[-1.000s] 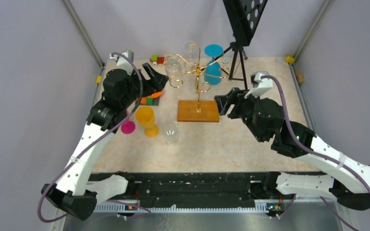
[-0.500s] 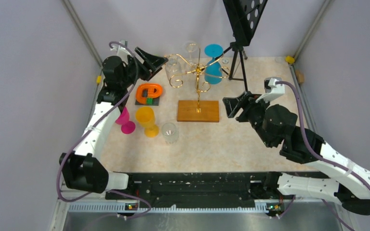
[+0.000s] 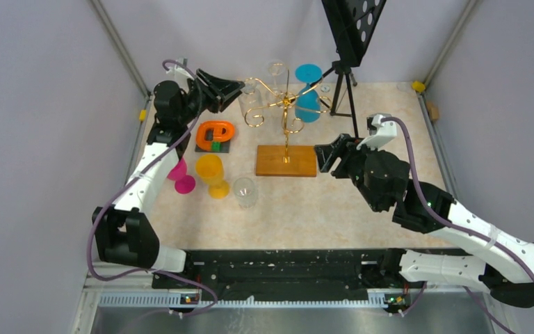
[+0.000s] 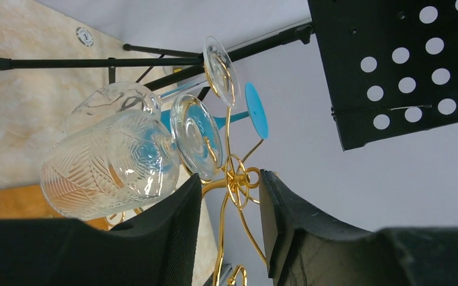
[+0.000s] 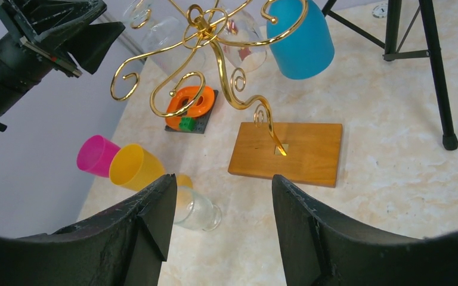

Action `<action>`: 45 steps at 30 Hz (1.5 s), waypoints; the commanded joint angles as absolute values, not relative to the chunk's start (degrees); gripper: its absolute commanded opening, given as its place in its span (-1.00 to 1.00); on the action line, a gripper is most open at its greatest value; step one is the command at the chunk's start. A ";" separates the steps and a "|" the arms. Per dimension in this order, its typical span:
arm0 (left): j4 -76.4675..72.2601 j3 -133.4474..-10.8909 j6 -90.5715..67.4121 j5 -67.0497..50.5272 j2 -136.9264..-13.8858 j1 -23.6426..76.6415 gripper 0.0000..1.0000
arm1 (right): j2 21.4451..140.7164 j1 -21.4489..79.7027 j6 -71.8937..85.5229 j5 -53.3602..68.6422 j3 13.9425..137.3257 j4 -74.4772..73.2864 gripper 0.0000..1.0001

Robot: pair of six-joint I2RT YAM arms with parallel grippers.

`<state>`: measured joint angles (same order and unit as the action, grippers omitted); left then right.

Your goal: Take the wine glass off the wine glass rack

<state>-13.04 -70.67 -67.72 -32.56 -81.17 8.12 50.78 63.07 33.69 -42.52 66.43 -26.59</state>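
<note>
The clear cut-pattern wine glass [image 4: 110, 164] hangs by its foot from a curled arm on the left side of the thin gold wire rack [image 3: 286, 104], which stands on a brown wooden base. My left gripper [image 3: 226, 89] hovers just beside it, jaws apart and gripping nothing. In the wrist view the bowl sits off to one side of the gap, not between the fingers.

I judge the main risk is closing off-centre. That could knock the bowl so it swings into the second clear glass [image 4: 113, 101] close behind it, or into the blue plastic goblet [image 3: 307, 97].

Pulling across the spiral instead of along its slot could tip the light rack. My right gripper [image 3: 327, 154], also spread and empty, is held well above and to the right of the wooden base without touching it.
</note>
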 commanded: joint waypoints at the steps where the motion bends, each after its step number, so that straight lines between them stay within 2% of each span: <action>1: -18.16 -70.17 -70.10 -32.40 -82.74 7.74 -0.14 | 50.55 62.62 34.96 -42.08 67.68 -25.40 0.22; 5: -19.50 -70.33 -72.62 -35.09 -84.36 7.65 -0.20 | 50.52 62.65 35.45 -41.54 67.36 -25.39 0.22; 16: -23.60 -68.36 -76.63 -35.59 -85.60 6.73 -0.21 | 50.45 62.65 35.63 -40.74 66.60 -24.68 0.22; 20: -25.17 -68.63 -77.14 -36.02 -86.57 6.22 -0.05 | 50.44 62.59 35.85 -40.60 66.33 -24.54 0.22; 25: -25.25 -69.21 -77.74 -36.48 -87.94 5.67 -0.04 | 50.37 62.66 35.92 -40.81 66.26 -24.50 0.22; 31: -27.59 -69.85 -80.03 -38.44 -89.33 5.62 -0.30 | 51.44 62.66 36.35 -42.22 66.64 -25.44 0.21; 39: -25.84 -69.68 -78.76 -38.66 -88.32 5.56 -0.51 | 52.73 62.63 36.63 -40.71 66.86 -24.78 0.19; 45: -24.09 -69.52 -77.30 -38.06 -87.34 5.54 -0.81 | 52.17 62.62 36.82 -41.03 66.67 -24.74 0.19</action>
